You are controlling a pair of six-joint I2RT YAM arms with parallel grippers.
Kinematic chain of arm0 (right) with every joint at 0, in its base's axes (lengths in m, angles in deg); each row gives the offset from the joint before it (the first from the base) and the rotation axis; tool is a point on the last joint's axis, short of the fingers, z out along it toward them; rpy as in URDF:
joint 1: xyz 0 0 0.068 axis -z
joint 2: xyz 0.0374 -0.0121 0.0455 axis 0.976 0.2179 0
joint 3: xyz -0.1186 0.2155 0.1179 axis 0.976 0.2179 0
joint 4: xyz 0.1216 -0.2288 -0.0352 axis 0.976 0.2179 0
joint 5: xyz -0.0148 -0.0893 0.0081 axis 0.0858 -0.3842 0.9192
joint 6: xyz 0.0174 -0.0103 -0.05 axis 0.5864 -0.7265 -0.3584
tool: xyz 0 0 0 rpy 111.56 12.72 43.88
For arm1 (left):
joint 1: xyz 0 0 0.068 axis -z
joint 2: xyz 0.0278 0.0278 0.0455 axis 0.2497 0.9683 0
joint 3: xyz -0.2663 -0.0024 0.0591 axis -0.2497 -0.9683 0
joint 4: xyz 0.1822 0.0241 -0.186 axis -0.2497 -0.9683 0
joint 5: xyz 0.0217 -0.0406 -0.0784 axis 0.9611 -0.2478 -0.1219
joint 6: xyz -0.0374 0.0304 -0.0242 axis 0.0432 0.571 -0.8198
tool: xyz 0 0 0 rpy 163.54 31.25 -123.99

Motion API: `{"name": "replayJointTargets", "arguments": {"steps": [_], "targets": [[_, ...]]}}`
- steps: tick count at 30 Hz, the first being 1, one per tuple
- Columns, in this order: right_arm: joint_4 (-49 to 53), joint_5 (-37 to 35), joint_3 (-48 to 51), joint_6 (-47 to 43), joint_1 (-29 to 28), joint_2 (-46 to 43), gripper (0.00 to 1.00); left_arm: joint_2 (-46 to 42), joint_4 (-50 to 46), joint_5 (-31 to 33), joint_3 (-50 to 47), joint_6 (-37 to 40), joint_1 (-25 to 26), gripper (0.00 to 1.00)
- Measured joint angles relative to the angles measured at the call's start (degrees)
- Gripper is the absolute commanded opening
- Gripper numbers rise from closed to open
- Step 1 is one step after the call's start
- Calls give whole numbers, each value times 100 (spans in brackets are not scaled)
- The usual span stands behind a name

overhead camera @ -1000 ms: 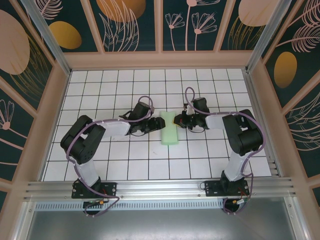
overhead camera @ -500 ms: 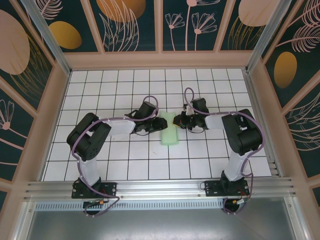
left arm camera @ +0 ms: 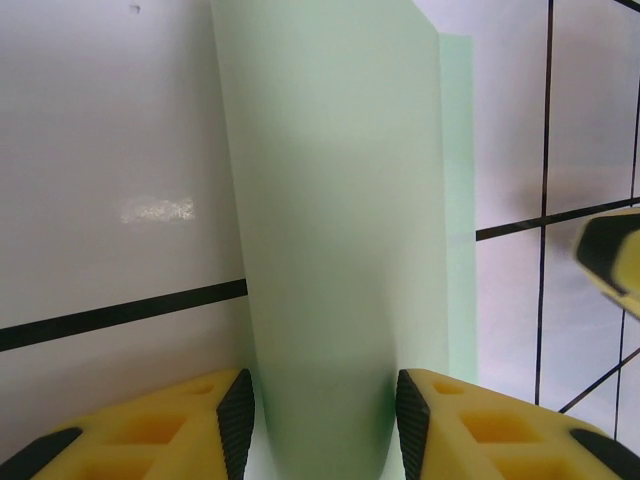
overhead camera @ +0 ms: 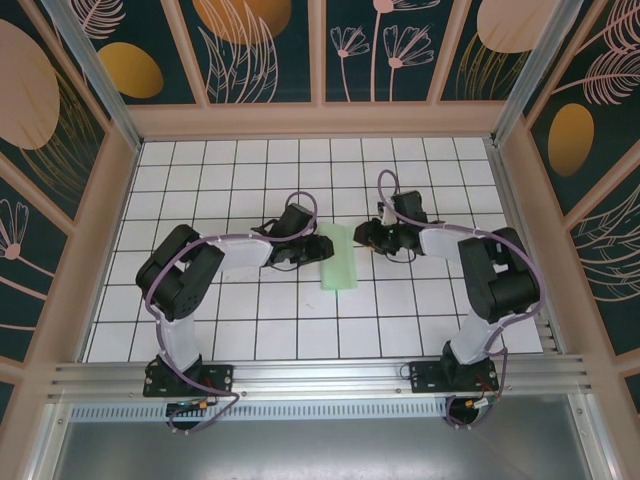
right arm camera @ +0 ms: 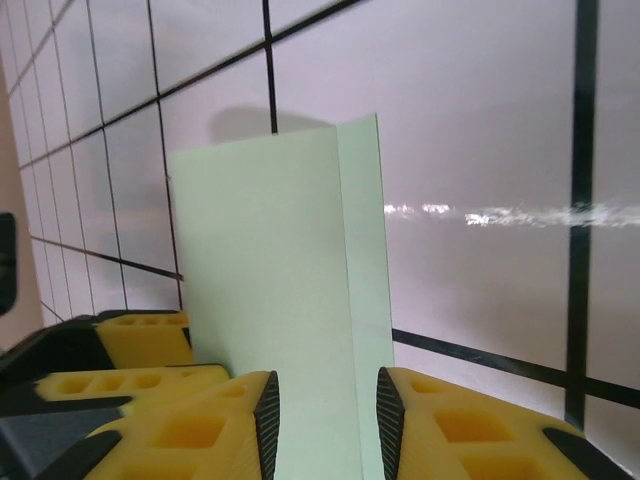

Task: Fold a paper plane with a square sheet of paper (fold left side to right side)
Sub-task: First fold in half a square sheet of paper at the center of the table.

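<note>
The square sheet of paper [overhead camera: 340, 260] lies folded into a narrow pale green strip in the middle of the gridded floor. My left gripper [overhead camera: 317, 246] is at its upper left edge. In the left wrist view the top layer of the paper [left arm camera: 340, 200] bulges up between the black pads, which touch it on both sides, so the left gripper [left arm camera: 325, 425] is shut on it. My right gripper [overhead camera: 363, 236] is at the strip's upper right edge. In the right wrist view its jaws [right arm camera: 325, 425] stand apart over the paper [right arm camera: 270, 260], open.
White grid-tiled floor [overhead camera: 250, 320] inside a wooden-framed enclosure with patterned walls [overhead camera: 90, 150]. A yellow fingertip of the right gripper [left arm camera: 612, 258] shows in the left wrist view, and the left gripper's yellow fingers [right arm camera: 120, 350] in the right wrist view. A metal rail [overhead camera: 320, 375] runs along the near edge.
The left gripper stayed at the paper's edge and narrowed onto it. The right gripper went from shut to open, and its arm shifted a little to the right.
</note>
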Motion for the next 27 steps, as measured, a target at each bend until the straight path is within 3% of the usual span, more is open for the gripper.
{"name": "replayJointTargets", "arguments": {"steps": [4,27], "targets": [[39,-63,7,-9,33,-175,35,22,-96,-2,76,24,2,52],[44,-101,192,22,33,-260,36,249,-846,153,662,90,129,58]]}}
